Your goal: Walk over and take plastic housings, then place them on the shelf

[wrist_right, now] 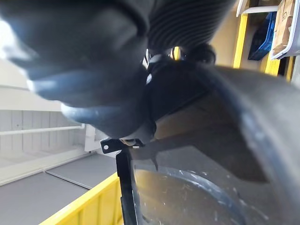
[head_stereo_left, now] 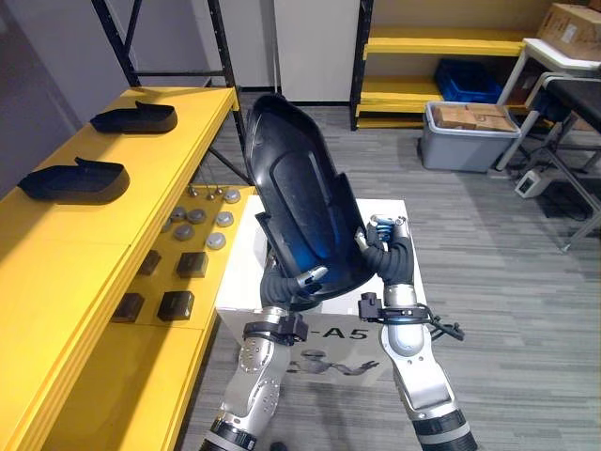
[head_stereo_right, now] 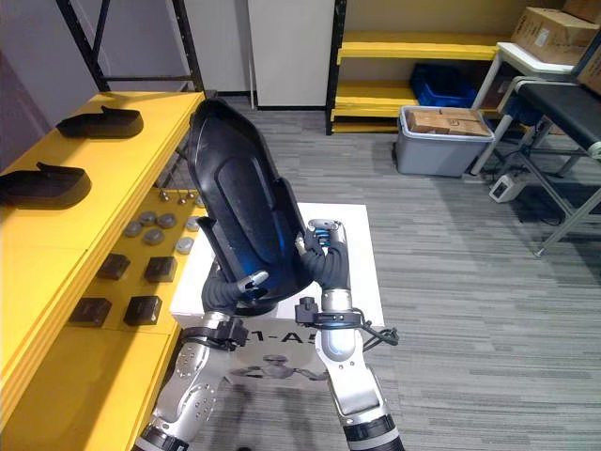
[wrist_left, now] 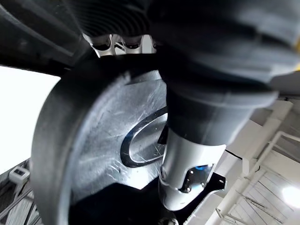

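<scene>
Your left hand (head_stereo_left: pixel 299 281) clamps the lower end of the large black curved plastic housing (head_stereo_left: pixel 300 202), your right hand (head_stereo_left: pixel 385 246) rests at its edge, grip impossible to tell, its long axis rising above both hands, with the long yellow shelf (head_stereo_left: pixel 66 244) beyond the left hand.

Head eyes share the housing (head_stereo_left: pixel 300 188) below; wrist cameras seemingly hug it.

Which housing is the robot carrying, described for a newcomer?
Find the long yellow shelf on the left. Right of it, over a white box, the left hand and right hand hold a black housing. It alone stands nearly upright; the two shelf housings lie flat.
</scene>
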Motion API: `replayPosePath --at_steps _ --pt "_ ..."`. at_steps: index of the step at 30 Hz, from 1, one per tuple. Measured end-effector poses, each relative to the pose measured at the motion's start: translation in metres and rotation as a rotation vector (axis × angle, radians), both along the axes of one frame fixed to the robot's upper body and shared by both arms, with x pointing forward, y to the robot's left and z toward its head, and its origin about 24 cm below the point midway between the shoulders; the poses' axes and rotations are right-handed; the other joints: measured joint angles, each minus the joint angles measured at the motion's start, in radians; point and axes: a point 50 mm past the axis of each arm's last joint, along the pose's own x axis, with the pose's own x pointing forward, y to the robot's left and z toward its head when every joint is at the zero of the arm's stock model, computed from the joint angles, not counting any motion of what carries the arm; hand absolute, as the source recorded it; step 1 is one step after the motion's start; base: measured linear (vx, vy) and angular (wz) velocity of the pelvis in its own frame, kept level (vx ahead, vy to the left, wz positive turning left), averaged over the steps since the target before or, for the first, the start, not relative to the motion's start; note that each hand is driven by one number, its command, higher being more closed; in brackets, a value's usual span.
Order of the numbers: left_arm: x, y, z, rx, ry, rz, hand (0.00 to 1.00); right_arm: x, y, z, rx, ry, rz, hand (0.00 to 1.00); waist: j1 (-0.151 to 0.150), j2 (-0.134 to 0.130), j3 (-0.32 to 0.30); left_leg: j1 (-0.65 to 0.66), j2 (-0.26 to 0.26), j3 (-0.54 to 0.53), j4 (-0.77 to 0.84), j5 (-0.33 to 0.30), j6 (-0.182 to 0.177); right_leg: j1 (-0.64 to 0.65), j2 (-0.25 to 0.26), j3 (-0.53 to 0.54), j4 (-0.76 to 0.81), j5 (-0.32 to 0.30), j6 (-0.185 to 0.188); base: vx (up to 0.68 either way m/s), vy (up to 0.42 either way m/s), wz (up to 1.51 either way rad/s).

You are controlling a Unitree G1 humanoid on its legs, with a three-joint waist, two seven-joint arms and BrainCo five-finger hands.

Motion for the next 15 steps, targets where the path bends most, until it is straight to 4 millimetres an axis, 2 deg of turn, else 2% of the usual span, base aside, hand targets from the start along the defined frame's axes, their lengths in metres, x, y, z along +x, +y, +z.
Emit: replayPosePath --at_steps 3,4,9,15 --pt "0.0 0.001 -0.009 -0.018 0.06 -0.023 1.0 -0.001 0.0 -0.004 -0.059 0.004 0.028 1.0 -0.002 -0.001 -0.003 0.0 0.0 0.005 0.0 0.001 0.001 -0.002 0.0 0.004 -0.001 0.0 0.0 -0.03 0.009 -0.05" --pt "0.0 0.001 -0.011 -0.023 0.07 -0.025 1.0 -0.002 0.0 -0.005 -0.07 0.005 0.033 0.0 -0.003 -0.001 -0.004 -0.001 0.001 0.007 0.0 0.001 0.001 -0.002 0.0 0.006 -0.002 0.001 -0.001 -0.01 0.004 -0.06" --pt "0.001 0.012 -0.016 0.014 0.106 -0.014 1.0 -0.007 0.005 -0.008 -0.151 -0.016 0.118 0.0 -0.004 -0.006 -0.026 -0.01 0.013 0.023 0.0 0.002 -0.001 -0.015 0.011 0.024 -0.015 0.014 -0.011 -0.01 0.002 -0.11" --pt "0.003 0.015 -0.02 0.058 0.126 -0.011 1.0 -0.01 0.004 -0.008 -0.169 -0.038 0.163 0.0 -0.006 -0.01 -0.029 -0.01 0.016 0.023 0.001 0.003 -0.002 -0.014 0.015 0.023 -0.015 0.016 -0.013 0.0 0.0 0.0"
